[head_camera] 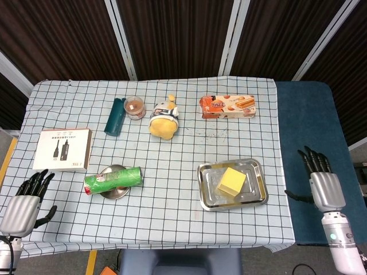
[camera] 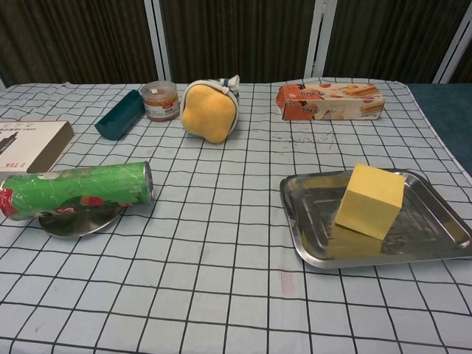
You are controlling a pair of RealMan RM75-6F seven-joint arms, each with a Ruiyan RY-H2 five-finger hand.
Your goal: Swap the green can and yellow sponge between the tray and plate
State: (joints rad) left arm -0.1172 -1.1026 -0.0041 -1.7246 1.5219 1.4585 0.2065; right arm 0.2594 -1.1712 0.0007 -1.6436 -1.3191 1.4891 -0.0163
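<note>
The yellow sponge point(head_camera: 231, 181) point(camera: 370, 199) lies alone in the steel tray point(head_camera: 257, 195) point(camera: 442, 236) at the table's front right. On its side across the small metal plate point(head_camera: 110, 192) point(camera: 74, 221), front left, rests the green can point(head_camera: 113, 180) point(camera: 77, 189). My right hand point(head_camera: 324, 186) is past the cloth's right edge, over the blue surface, fingers spread and holding nothing. My left hand point(head_camera: 23, 203) stays at the front left corner, open, well apart from the can. Neither hand shows in the chest view.
Along the back stand a teal case point(head_camera: 114, 116), a small jar point(head_camera: 135, 107), a yellow plush toy point(head_camera: 163, 118) and an orange biscuit box point(head_camera: 227, 106). A white product box point(head_camera: 63, 149) lies at the left.
</note>
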